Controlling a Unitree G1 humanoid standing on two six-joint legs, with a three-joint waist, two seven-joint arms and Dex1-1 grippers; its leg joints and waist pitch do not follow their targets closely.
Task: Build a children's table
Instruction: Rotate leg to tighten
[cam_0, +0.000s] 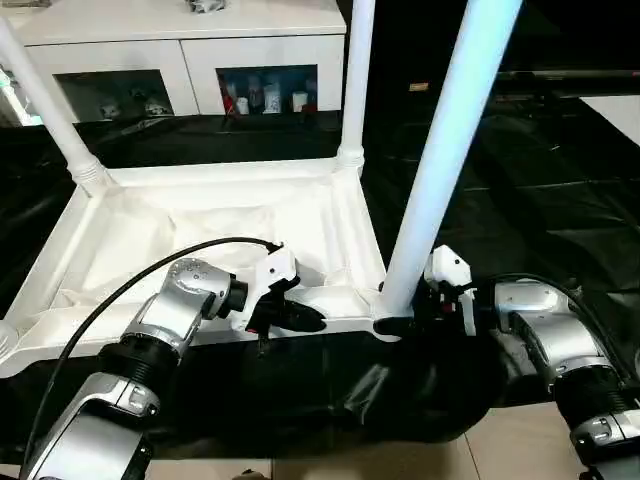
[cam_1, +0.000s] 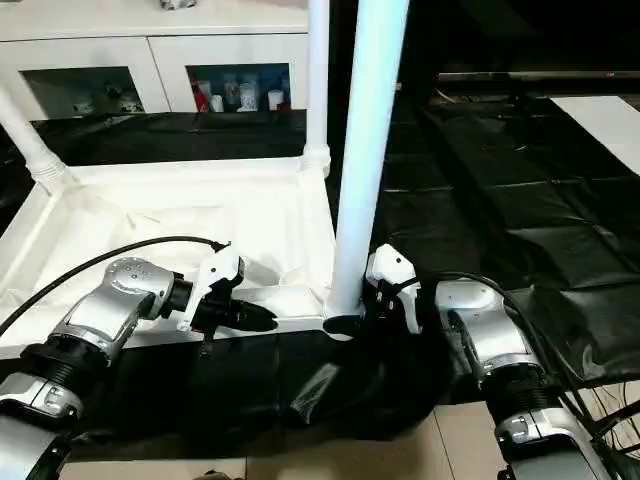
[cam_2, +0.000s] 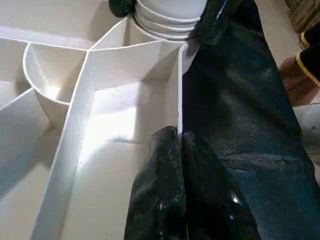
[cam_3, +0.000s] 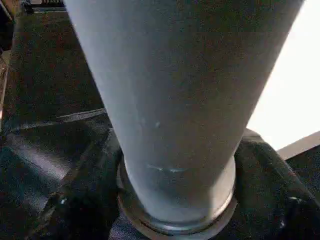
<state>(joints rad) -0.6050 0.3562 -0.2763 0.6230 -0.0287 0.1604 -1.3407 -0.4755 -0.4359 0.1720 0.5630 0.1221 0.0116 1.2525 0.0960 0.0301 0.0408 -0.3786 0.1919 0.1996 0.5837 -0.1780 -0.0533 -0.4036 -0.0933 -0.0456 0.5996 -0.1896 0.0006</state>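
The children's table top (cam_0: 200, 225) lies upside down on the black-draped work table, ribbed underside up. Three white legs stand in its corner sockets: far left (cam_0: 50, 110), far right (cam_0: 355, 80) and near right (cam_0: 440, 170). My left gripper (cam_0: 300, 318) is shut on the top's near rim; in the left wrist view its black fingers (cam_2: 160, 190) pinch that thin white wall (cam_2: 178, 100). My right gripper (cam_0: 402, 318) is at the foot of the near right leg (cam_3: 175, 100). One finger (cam_3: 75, 200) lies against each side of the leg, just above the socket.
A white cabinet (cam_0: 180, 50) with small items behind glass stands at the back. Black cloth (cam_0: 530, 200) covers the work table to the right and hangs over its near edge. Tan floor (cam_0: 400, 460) shows below.
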